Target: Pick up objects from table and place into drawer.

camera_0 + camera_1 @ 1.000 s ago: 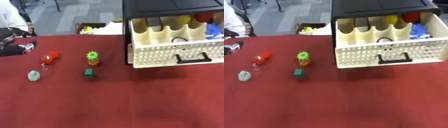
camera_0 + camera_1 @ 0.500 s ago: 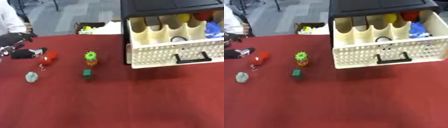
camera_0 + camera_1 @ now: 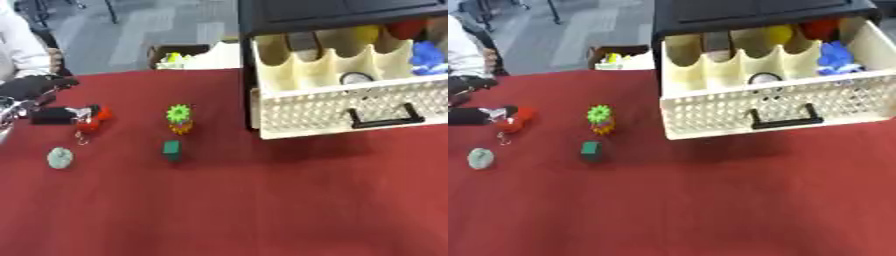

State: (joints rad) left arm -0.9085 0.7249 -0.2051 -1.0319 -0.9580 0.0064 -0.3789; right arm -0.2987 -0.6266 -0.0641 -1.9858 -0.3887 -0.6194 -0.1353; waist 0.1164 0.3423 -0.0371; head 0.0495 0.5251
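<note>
Several small things lie on the red table (image 3: 262,210): a red toy with a metal ring (image 3: 91,120), a green and yellow gear toy (image 3: 179,118), a dark green cube (image 3: 171,149) and a pale green round piece (image 3: 59,157). At the right, the cream lattice drawer (image 3: 772,107) stands pulled out of a black cabinet (image 3: 745,15). My left hand (image 3: 39,92) comes in at the left edge. One straight black finger (image 3: 52,116) reaches the red toy's left side, and another spreads above it. The hand looks open. My right hand does not show.
The drawer's compartments hold a blue thing (image 3: 837,55), a yellow one (image 3: 779,34), a red one (image 3: 822,27) and a round white piece (image 3: 763,78). A box with yellow-green contents (image 3: 179,56) sits behind the table's far edge. Bare red cloth fills the front.
My left hand has moved right along the far left of the table, and its finger now reaches the red toy. The table things have not moved.
</note>
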